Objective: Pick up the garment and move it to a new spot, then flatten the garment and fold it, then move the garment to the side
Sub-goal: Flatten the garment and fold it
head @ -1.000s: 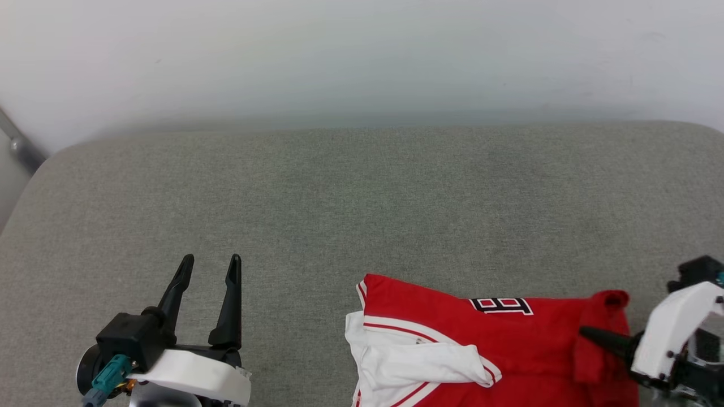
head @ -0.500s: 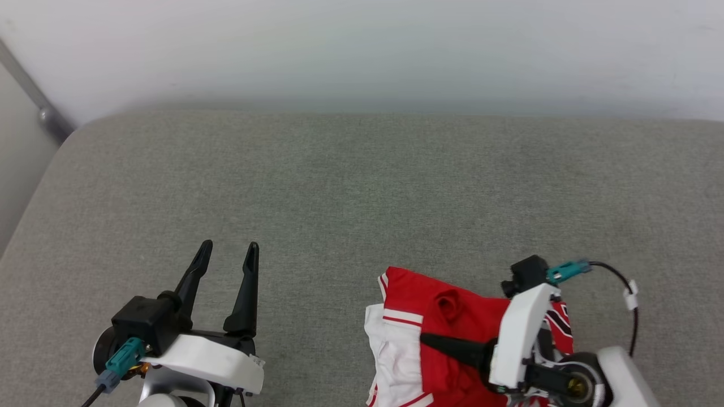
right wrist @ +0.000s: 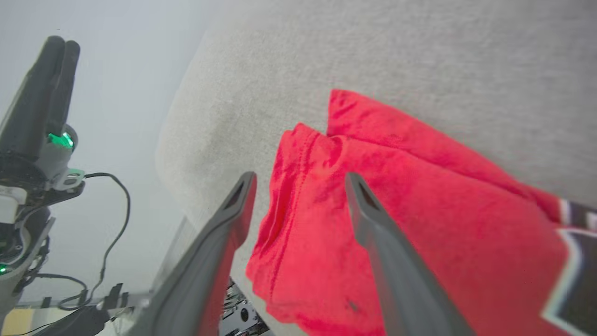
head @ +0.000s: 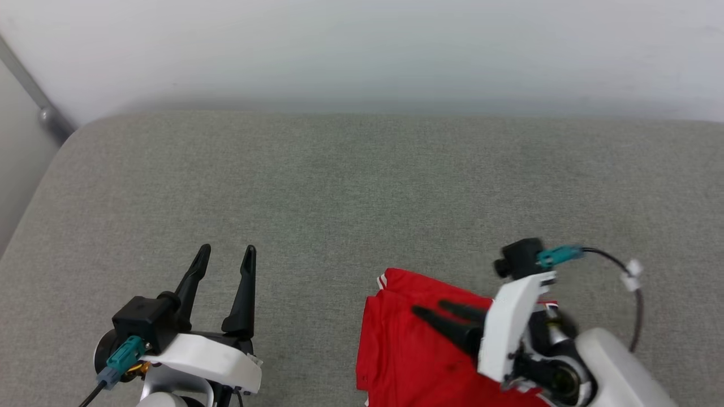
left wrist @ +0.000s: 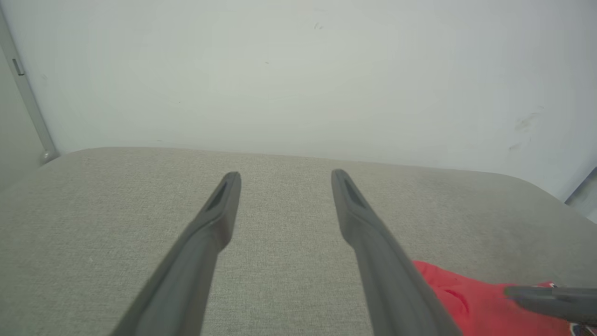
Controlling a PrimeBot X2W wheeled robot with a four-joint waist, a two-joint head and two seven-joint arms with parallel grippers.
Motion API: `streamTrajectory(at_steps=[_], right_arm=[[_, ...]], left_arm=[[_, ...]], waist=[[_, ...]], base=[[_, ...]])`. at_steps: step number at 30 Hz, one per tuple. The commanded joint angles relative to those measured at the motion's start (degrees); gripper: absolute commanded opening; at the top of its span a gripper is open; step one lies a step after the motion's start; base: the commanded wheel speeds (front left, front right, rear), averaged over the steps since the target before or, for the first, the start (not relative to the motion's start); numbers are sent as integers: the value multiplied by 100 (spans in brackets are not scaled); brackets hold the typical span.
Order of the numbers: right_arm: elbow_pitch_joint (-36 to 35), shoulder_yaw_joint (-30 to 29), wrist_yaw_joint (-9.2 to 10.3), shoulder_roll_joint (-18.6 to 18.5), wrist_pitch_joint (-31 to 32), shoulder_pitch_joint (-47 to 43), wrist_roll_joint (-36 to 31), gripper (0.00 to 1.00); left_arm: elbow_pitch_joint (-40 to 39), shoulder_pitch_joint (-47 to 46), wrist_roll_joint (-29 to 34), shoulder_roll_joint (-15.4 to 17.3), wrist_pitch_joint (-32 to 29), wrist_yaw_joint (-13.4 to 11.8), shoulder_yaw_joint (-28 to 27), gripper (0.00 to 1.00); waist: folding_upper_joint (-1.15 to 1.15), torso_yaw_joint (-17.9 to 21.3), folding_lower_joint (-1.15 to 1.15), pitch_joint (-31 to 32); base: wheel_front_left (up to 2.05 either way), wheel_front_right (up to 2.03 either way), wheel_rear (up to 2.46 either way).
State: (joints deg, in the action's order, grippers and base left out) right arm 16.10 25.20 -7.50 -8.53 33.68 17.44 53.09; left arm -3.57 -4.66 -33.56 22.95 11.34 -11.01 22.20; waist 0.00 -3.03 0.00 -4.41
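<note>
The folded red garment lies at five o'clock, beneath the right gripper, fingers released. At seven o'clock, the left gripper is likewise spread, empty.

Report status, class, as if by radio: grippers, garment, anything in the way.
Left gripper open, over bare grey cushion. Right gripper open above the garment, gripping nothing. Garment lies folded, red. No obstruction seen.

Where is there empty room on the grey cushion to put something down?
The far half of the grey cushion, up to the white wall, is bare. A bare strip also lies between the left end effector and the garment. It is crowded at the near right, where the open right end effector sits over the garment.
</note>
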Motion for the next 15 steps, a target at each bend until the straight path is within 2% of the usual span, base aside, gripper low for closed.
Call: streamTrajectory(at_steps=[1, 2, 3, 4, 5, 6, 8, 12, 15], right_arm=[[-109, -28, 2, -315, -374, 51, -358, 100], [-109, -28, 2, -315, -374, 51, -358, 100], [-118, -145, 2, -627, -799, 30, -983, 100], [-70, -280, 2, -727, -1007, -15, -1308, 100], [-31, -436, 2, -787, -1187, -71, -1623, 100], [-31, -436, 2, -787, -1187, -71, -1623, 100], [-4, -810, 2, -884, -1508, -178, -2231, 100], [-181, -1787, 3, -900, -2042, -492, -3266, 100], [-596, -2436, 2, -702, -2453, -810, -3881, 100]], left_arm=[[41, 29, -31, -10, 52, 14, -11, 100], [41, 29, -31, -10, 52, 14, -11, 100], [70, 70, -36, -12, 59, 2, -19, 100], [85, 87, -46, -12, 64, -10, -29, 100], [95, 103, -61, -13, 77, -20, -38, 100], [95, 103, -61, -13, 77, -20, -38, 100], [122, 159, -87, -6, 98, -32, -65, 100], [182, 258, -131, -5, 147, -56, -113, 100], [233, 337, -146, 16, 172, -79, -169, 100]], waist=[[0, 62, 0, 62], [0, 62, 0, 62], [0, 117, 0, 118], [0, 148, 0, 146], [0, 175, 0, 174], [0, 175, 0, 174], [0, 232, 0, 234], [0, 314, 0, 341], [0, 355, 0, 391]], base=[[0, 0, 0], [0, 0, 0], [0, 0, 0], [0, 0, 0], [0, 0, 0], [0, 0, 0], [0, 0, 0], [0, 0, 0], [0, 0, 0]])
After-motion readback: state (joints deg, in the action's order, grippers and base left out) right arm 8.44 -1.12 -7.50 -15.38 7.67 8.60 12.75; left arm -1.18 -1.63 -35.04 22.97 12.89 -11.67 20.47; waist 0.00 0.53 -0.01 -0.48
